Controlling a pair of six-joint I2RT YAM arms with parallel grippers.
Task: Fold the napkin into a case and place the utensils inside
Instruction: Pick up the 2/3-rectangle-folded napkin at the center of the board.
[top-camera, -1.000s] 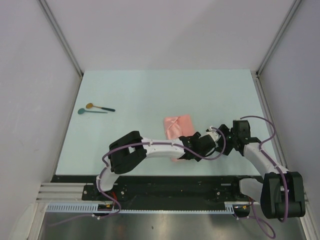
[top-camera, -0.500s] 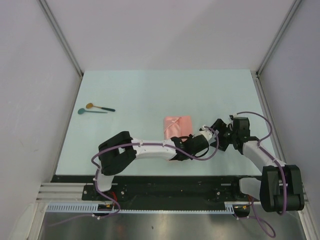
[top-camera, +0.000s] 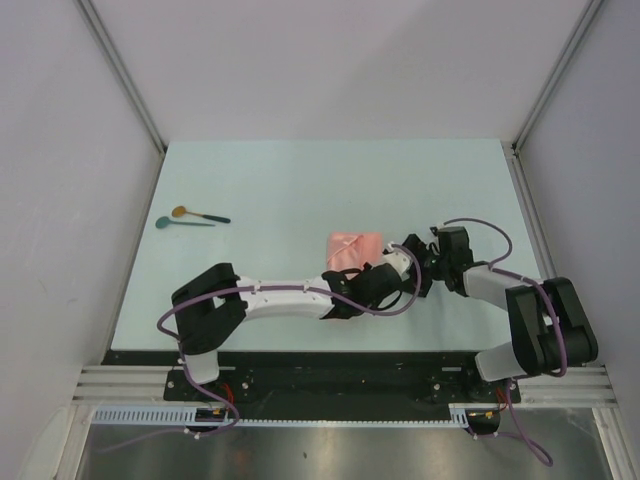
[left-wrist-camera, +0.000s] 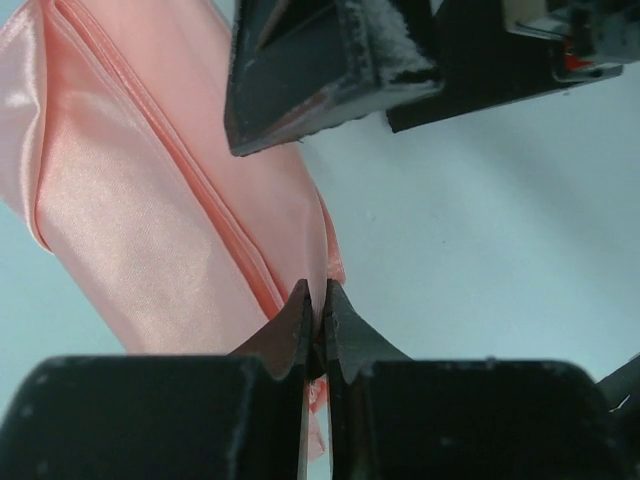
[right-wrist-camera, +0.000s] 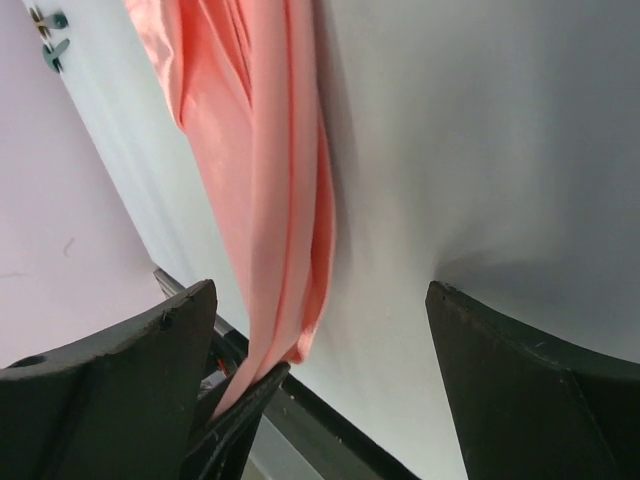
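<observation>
The salmon-pink napkin (top-camera: 352, 248) lies folded into a small layered pad on the table. My left gripper (left-wrist-camera: 318, 296) is shut on the napkin (left-wrist-camera: 140, 210) at its near right corner, with thin cloth pinched between the tips. My right gripper (right-wrist-camera: 320, 292) stands wide open right beside that corner, nothing between its fingers; the napkin (right-wrist-camera: 262, 150) runs away from it. In the top view both grippers meet at the cloth's right edge, left gripper (top-camera: 383, 268), right gripper (top-camera: 416, 262). The utensils, a spoon with a golden-brown bowl (top-camera: 197, 214) and a spoon with a teal bowl (top-camera: 180, 223), lie far left.
The pale green table (top-camera: 300, 180) is walled by white panels on three sides. A black rail (top-camera: 330, 355) runs along the near edge, close below both grippers. The left arm (top-camera: 280, 296) stretches across the table's front.
The left gripper has shut on the napkin's corner as its arm drew back left. The right gripper has opened wide and its arm has swung leftward.
</observation>
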